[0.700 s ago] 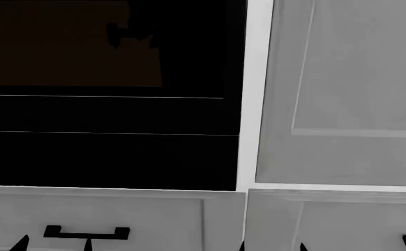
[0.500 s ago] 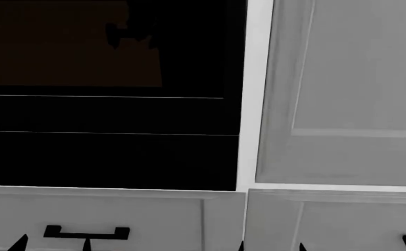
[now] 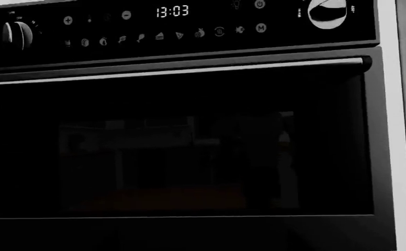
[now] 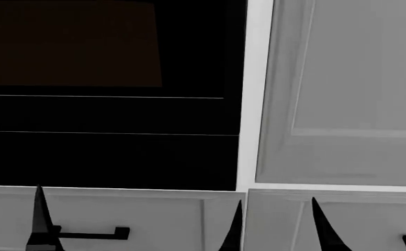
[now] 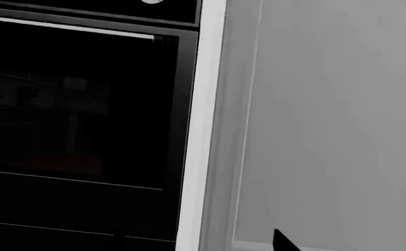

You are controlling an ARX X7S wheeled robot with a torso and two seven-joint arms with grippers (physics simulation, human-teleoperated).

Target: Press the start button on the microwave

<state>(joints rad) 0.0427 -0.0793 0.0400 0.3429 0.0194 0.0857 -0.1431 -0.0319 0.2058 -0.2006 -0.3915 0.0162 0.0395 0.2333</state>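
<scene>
**Microwave front ahead of both grippers, nothing touched**

Head view: only black finger points rise from the lower edge. Left gripper (image 4: 133, 225): only one finger shows, by the drawer handle. Right gripper (image 4: 325, 230): one finger at the seam between cabinet doors and another to the right of it, set well apart, nothing between them. The right wrist view gives just one dark tip at its edge.

Microwave (image 4: 105, 115) lies above and beyond the left fingertips, glossy black, its brownish window (image 4: 70, 42) cropped at the top. Control panel out of the head view.

Left wrist view: the microwave face in full width, silver bar handle (image 3: 175, 70) under the control strip, clock display (image 3: 171, 11) reading 13:03, a knob (image 3: 16, 34) at one end and another knob (image 3: 327, 11) cut off at the other. Icon row is too small to read; start button not identifiable.

Grey cabinet door (image 4: 342, 89) stands beyond the right fingers; a black drawer handle (image 4: 91, 232) sits just beside the left finger, partly covered by it.
</scene>
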